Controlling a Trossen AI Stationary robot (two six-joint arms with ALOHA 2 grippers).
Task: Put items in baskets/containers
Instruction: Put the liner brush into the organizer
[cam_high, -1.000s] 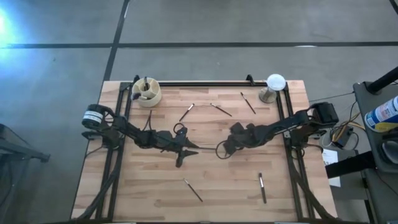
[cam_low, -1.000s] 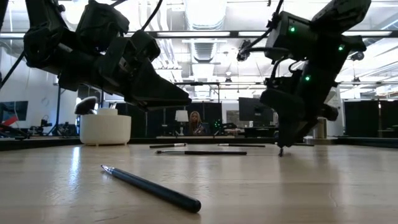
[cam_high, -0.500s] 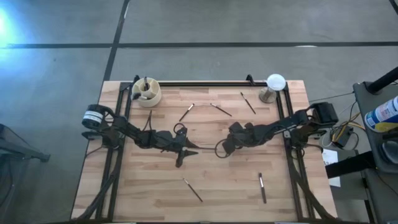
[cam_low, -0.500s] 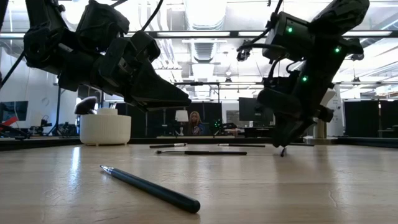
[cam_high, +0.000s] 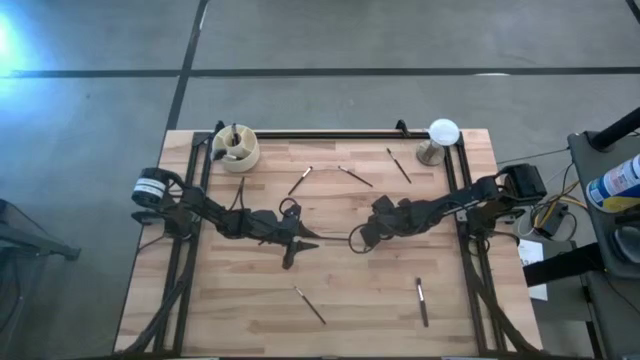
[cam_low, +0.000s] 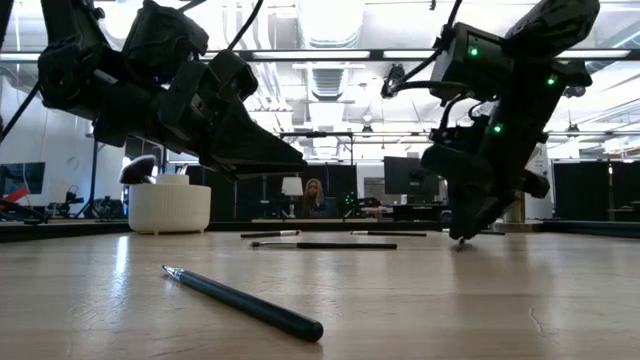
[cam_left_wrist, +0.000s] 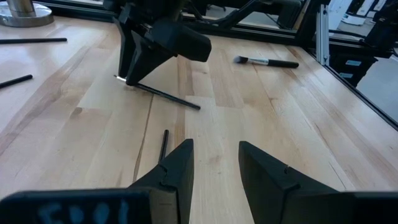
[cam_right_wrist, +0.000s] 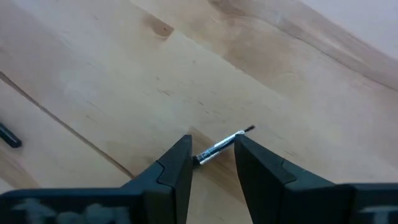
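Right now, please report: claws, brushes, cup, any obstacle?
Right claw open, low over table, straddling a thin brush. Left claw open, empty, waiting mid-table. Cup far left corner, some brushes inside. Nothing in the way.

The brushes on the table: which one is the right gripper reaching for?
The thin silver-tipped brush in the middle of the table, lying between the right gripper's open fingers. The other loose brushes lie farther off, near the table's edges.

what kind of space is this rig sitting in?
Most likely a robotics lab or open-plan workshop. The wooden table stands on a bare concrete floor; the low view shows monitors, exposed ceiling ducting and a person seated at a desk behind.
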